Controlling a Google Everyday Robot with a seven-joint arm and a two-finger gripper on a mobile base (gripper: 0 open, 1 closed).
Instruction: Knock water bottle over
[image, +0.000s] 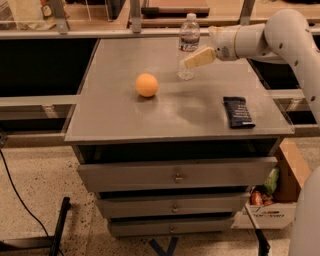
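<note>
**Grey desk: bottle upright, gripper at its side**

Grey desk (125, 125) on a speckled floor, three drawers (175, 176) below, shelving behind.

- Water bottle (189, 35) stands upright near the far edge, right of centre. Not yet knocked over.
- Gripper (187, 63) reaches in from the far right corner and is angled down-left. Its tip lies against or just in front of the bottle's lower half; actual contact is hard to confirm.
- Fingers are wide open, though edge-on they show as a single pale wedge, holding nothing. That could suit a blunt sideways push as well as a grasp.
- Orange ball (147, 85) sits to the bottle's left, toward the front, in the likely fall direction.
- Dark packet (238, 111) lies near the right edge, well apart.

A push higher up the bottle would tip it more easily; a low one may only slide it.
</note>
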